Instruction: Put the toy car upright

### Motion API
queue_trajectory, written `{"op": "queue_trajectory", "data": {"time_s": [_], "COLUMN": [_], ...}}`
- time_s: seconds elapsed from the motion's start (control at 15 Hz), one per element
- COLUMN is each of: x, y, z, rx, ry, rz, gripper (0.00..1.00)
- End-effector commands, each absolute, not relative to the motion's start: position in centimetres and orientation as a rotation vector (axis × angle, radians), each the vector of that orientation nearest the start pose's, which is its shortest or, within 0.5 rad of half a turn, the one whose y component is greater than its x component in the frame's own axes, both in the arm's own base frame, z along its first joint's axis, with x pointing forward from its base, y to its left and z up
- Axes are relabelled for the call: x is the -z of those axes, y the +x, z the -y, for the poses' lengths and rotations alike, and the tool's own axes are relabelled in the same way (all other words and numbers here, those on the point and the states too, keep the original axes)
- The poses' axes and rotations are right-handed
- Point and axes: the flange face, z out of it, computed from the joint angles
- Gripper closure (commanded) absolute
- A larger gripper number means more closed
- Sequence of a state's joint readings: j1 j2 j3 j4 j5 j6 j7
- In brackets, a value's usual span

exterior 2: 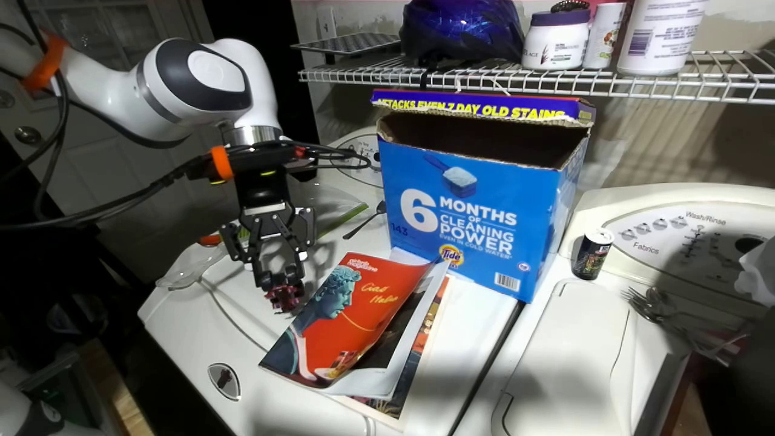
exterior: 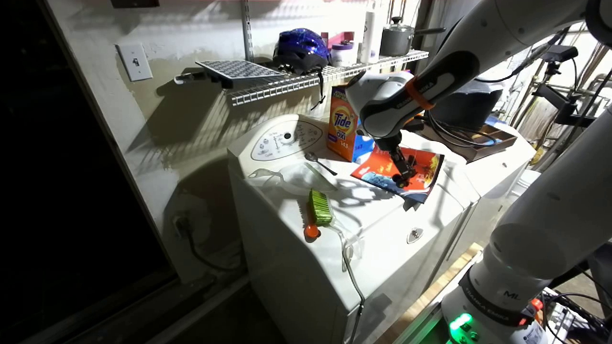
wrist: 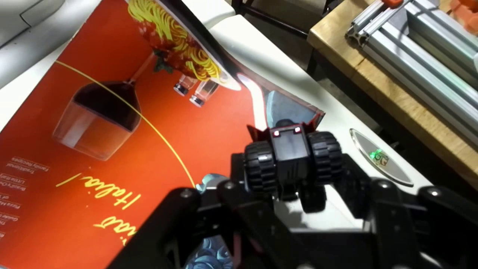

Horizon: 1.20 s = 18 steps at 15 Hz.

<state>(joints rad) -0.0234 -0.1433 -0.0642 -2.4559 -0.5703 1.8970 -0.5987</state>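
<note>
The toy car (wrist: 291,153) is black and dark red with chunky black wheels. In the wrist view it sits between the two fingers of my gripper (wrist: 293,173), which press on its wheels from both sides. One end of the car and its wheels face the camera. In an exterior view my gripper (exterior 2: 279,277) points down with the car (exterior 2: 284,298) at its tips, beside the magazine's edge. The car (exterior: 400,182) and gripper (exterior: 405,171) also show small in an exterior view. The car does not touch the surface below.
A red magazine (exterior 2: 369,303) lies on the white machine top (exterior 2: 242,369). A Tide box (exterior 2: 472,212) stands behind it, under a wire shelf (exterior 2: 654,85). A green brush (exterior: 320,208), orange scoop (exterior: 311,231), spoon (exterior: 321,164) and dark can (exterior 2: 592,254) are nearby.
</note>
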Motion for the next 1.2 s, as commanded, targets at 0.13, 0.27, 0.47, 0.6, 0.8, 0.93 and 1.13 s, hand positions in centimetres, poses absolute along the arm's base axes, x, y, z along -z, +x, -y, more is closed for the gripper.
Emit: {"op": "queue_trajectory", "data": {"time_s": [0.13,0.27,0.47,0.6,0.8,0.93,1.13], "x": [-32.4,-31.8,-31.3,-30.6,-29.3,-28.5,-26.9], "y": [41.7,41.6,42.2,42.7,43.5,44.0,44.4], "z": [7.2,7.5,8.5,8.9,8.9,8.9,8.6], "rx": [-1.168,-1.255,-1.339,-1.366,-1.387,-1.397,-1.393], "ry": [-2.997,-2.993,-3.028,-3.05,-3.073,-3.086,-3.086], "rz": [1.416,1.464,1.571,1.647,1.754,1.828,1.929], "gripper": [0.63,0.63,0.63,0.63,0.63,0.63,0.63]}}
